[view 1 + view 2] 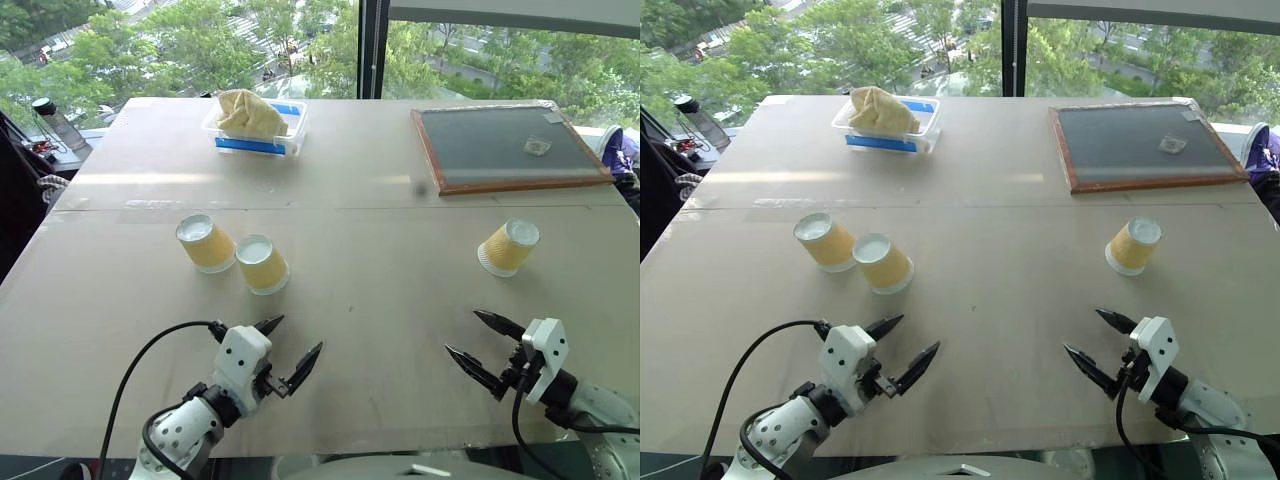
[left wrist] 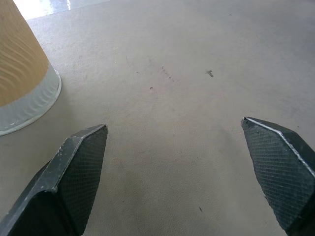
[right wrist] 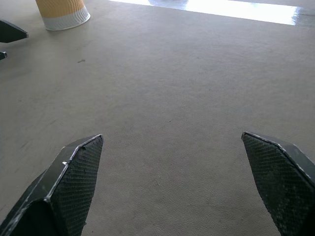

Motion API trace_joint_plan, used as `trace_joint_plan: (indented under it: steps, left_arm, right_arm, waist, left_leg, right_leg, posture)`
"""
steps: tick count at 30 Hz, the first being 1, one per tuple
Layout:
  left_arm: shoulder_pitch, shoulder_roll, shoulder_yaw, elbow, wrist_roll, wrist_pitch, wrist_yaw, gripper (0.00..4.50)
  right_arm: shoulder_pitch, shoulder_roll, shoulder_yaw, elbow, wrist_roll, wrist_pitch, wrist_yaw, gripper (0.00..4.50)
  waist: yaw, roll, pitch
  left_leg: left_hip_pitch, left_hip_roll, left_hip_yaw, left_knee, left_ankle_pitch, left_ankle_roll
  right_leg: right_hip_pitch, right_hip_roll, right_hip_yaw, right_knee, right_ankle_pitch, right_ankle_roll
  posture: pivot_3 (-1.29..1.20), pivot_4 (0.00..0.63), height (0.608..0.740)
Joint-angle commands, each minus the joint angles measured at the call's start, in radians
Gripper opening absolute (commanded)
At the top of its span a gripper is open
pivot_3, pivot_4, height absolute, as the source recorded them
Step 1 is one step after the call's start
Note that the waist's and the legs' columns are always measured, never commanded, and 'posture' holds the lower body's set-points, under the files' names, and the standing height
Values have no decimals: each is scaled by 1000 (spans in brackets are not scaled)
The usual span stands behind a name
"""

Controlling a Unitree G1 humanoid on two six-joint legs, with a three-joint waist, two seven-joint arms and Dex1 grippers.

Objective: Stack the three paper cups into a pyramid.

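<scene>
Three yellow paper cups stand upside down on the table. Two are side by side at the left (image 1: 207, 243) (image 1: 262, 263), and one stands alone at the right (image 1: 508, 247). No pyramid is in view; every cup rests on the table by itself. My left gripper (image 1: 299, 334) hovers open just in front of the left pair, nothing between its fingers. In the left wrist view a cup (image 2: 19, 73) stands beside one finger, apart from it. My right gripper (image 1: 464, 332) is open and empty, in front of the lone cup and off to its left.
A clear tub with a blue label (image 1: 255, 128) holding crumpled tan material stands at the back left. A wood-framed dark board (image 1: 505, 148) lies at the back right. A bottle (image 1: 55, 120) stands off the table's far left corner.
</scene>
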Motion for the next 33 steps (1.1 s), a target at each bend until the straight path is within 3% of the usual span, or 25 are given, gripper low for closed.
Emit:
trace_joint_plan:
  steps: [1, 33]
  left_arm:
    - [0, 5, 8, -8, -10, -14, -5, 4450]
    - [62, -27, 56, -26, 13, -105, 44, 4450]
  right_arm:
    - [13, 6, -26, -29, 1, -38, 1, 4463]
    - [0, 1, 10, 34, -31, -146, 79, 4463]
  waist:
    - [0, 0, 0]
    - [1, 0, 0]
  left_leg:
    - [0, 0, 0, 0, 0, 0]
    - [1, 0, 0, 1, 0, 0]
  right_leg:
    - [0, 0, 0, 0, 0, 0]
    - [1, 0, 0, 0, 1, -1]
  posture:
    - [0, 150, 740]
    - [0, 150, 740]
